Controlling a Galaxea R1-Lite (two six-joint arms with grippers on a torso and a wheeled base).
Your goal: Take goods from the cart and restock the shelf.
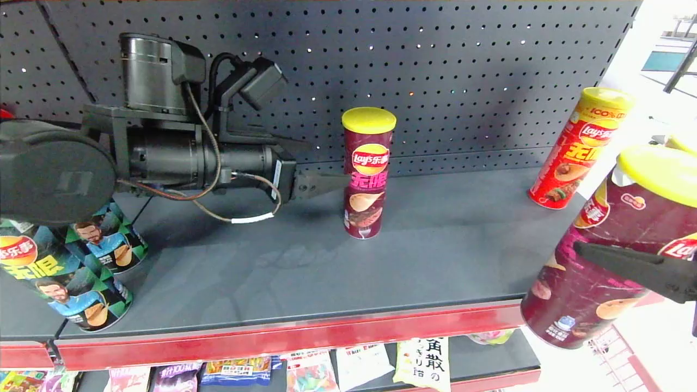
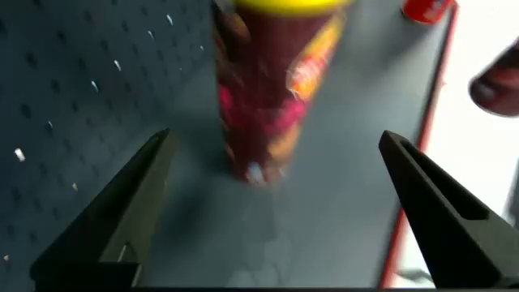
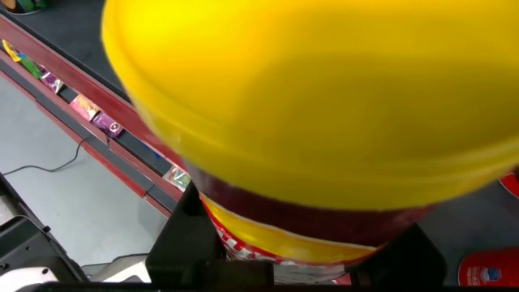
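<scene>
A maroon chip can with a yellow lid (image 1: 367, 174) (image 2: 268, 89) stands upright mid-shelf near the pegboard back. My left gripper (image 1: 326, 184) (image 2: 276, 139) is level with its middle, just to its left. It is open wide, and the can stands just past the fingertips (image 2: 154, 154). At the right, off the shelf's front corner, my right gripper (image 1: 610, 256) (image 3: 296, 243) is shut on a second maroon can (image 1: 577, 294), held tilted. That can's yellow lid (image 3: 324, 97) hides part of the fingers from my right wrist camera.
A red can (image 1: 580, 149) stands at the shelf's back right. Blue-green cans (image 1: 71, 267) crowd the left front. The grey shelf board (image 1: 435, 245) is bare between them, with a red front lip (image 1: 288, 332). Snack bags (image 1: 425, 362) lie on the lower shelf.
</scene>
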